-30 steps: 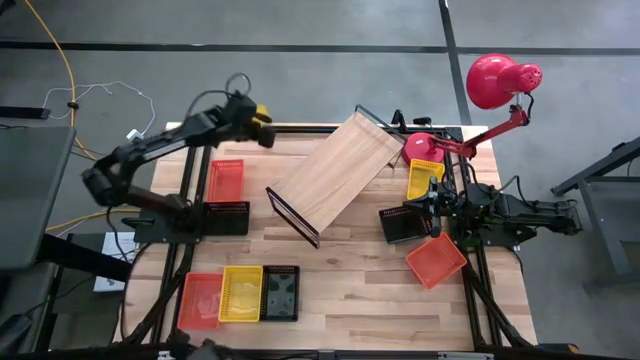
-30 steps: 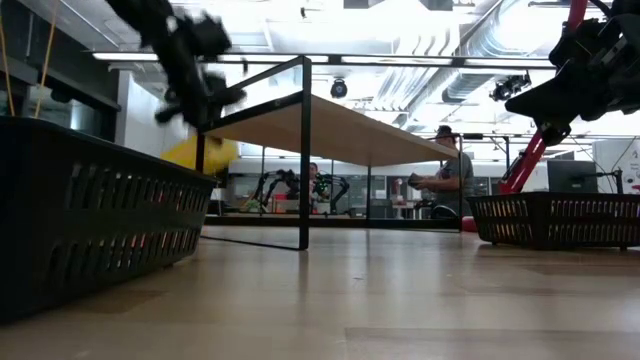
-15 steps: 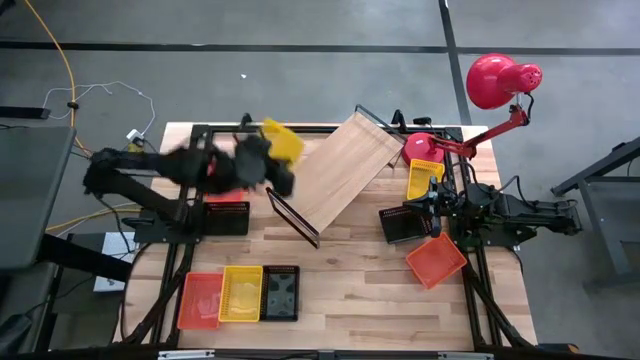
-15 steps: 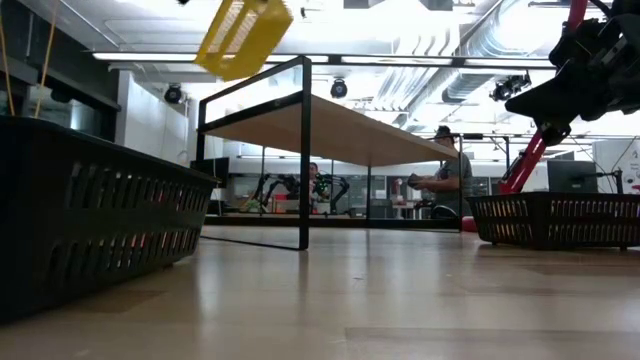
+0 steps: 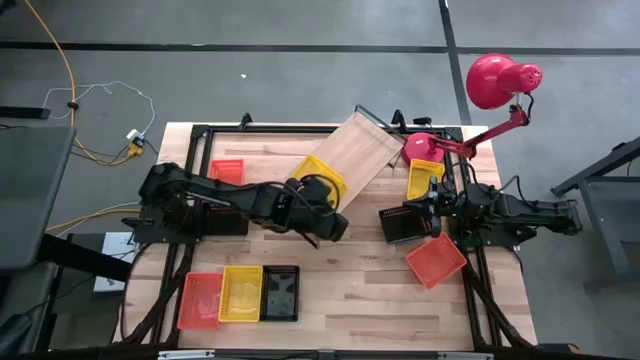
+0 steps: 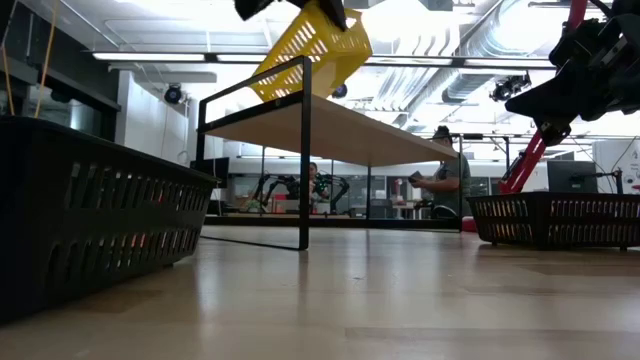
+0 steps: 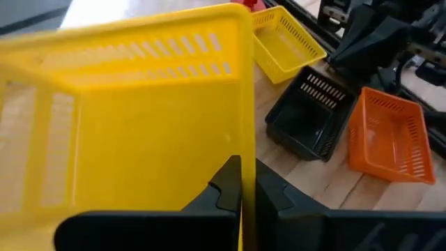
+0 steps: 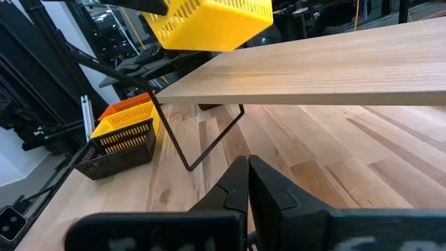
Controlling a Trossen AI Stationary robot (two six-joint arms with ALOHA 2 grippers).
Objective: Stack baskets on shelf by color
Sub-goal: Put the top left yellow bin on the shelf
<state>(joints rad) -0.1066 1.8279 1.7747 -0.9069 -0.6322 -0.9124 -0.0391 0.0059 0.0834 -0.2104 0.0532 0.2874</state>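
Left gripper has its fingers pinched tight on one wall of a yellow basket, and the big change is where that basket is: a second ago it was way back over the table's far left edge, half a second ago it was mid-swing, and now it hangs tilted right over the near-left end of the shelf. From the low camera the basket's bottom corner looks very close to the shelf board, but I can't tell if it's touching yet. So the carry looks basically done and what's left is the set-down, I'd guess level it out and lower it onto the wood. Right gripper hasn't budged, parked over by the table's right edge with its fingers together on nothing, near a black basket, an orange basket and another yellow one. Three more baskets sit in a row at the near left edge, plus an orange one and a black one on the left side, so lots of sorting left.
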